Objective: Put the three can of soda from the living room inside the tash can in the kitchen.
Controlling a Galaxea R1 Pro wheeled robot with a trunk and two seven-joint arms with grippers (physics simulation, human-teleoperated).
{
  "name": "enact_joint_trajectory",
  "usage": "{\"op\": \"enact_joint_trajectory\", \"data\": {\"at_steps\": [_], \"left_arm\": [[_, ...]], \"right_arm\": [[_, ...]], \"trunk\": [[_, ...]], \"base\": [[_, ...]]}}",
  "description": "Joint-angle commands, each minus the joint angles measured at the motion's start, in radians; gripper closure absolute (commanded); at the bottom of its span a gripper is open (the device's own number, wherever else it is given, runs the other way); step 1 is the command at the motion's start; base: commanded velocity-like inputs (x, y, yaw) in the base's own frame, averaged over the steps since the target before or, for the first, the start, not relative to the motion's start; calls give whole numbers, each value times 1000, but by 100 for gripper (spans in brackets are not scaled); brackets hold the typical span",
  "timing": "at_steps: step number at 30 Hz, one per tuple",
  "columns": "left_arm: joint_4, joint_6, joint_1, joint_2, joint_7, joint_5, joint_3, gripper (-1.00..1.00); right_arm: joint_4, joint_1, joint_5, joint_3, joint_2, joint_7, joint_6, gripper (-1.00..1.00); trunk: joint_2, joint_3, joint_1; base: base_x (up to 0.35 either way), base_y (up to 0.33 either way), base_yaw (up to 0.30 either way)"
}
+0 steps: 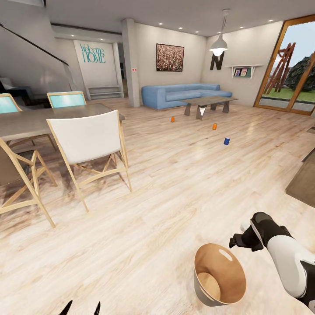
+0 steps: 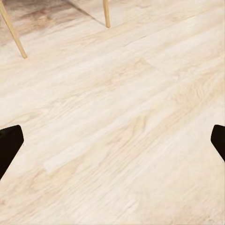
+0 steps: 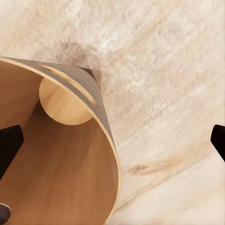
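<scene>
Both claws gape wide: right claw [image 3: 112, 140] over trash can [image 1: 238, 273], seemingly not touching.

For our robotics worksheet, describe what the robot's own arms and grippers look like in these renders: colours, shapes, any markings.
In the head view the right arm has a smooth, rounded white shell that gives way to black at the wrist, ending in a black right gripper. The left gripper shows as two thin, pointed black fingertips. Both wrist views show dark, blunt fingers. No cables or markings are visible.
</scene>
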Motion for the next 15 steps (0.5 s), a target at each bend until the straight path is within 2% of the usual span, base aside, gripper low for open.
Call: {"op": "enact_joint_trajectory", "data": {"at_steps": [1, 2, 5, 9, 11, 14, 15], "left_arm": [[-24, 27, -2, 0, 0, 0, 0, -100], [-24, 27, -2, 0, 0, 0, 0, -100], [-88, 127, -13, 0, 2, 5, 1, -100], [-139, 256, -61, 0, 3, 26, 4, -100], [-156, 328, -90, 2, 2, 50, 6, -100], [-169, 382, -105, 4, -1, 80, 7, -100], [-177, 409, -110, 5, -2, 102, 7, -100]], "right_arm": [[0, 0, 0, 0, 2, 0, 0, -100], [0, 0, 0, 0, 2, 0, 0, -100], [0, 3, 1, 0, 6, 0, 0, -100], [-1, 5, 1, 0, 9, 0, 0, -100], [-2, 6, 2, 1, 11, 0, 0, -100], [-2, 7, 1, 1, 13, -2, 0, -100], [-1, 7, 1, 1, 13, -3, 0, -100]], "trunk": [[0, 0, 0], [0, 0, 0], [0, 0, 0], [0, 0, 0], [0, 0, 0], [0, 0, 0], [0, 0, 0]], "base": [[0, 0, 0], [0, 0, 0], [0, 0, 0], [0, 0, 0], [0, 0, 0], [0, 0, 0], [0, 0, 0]]}}
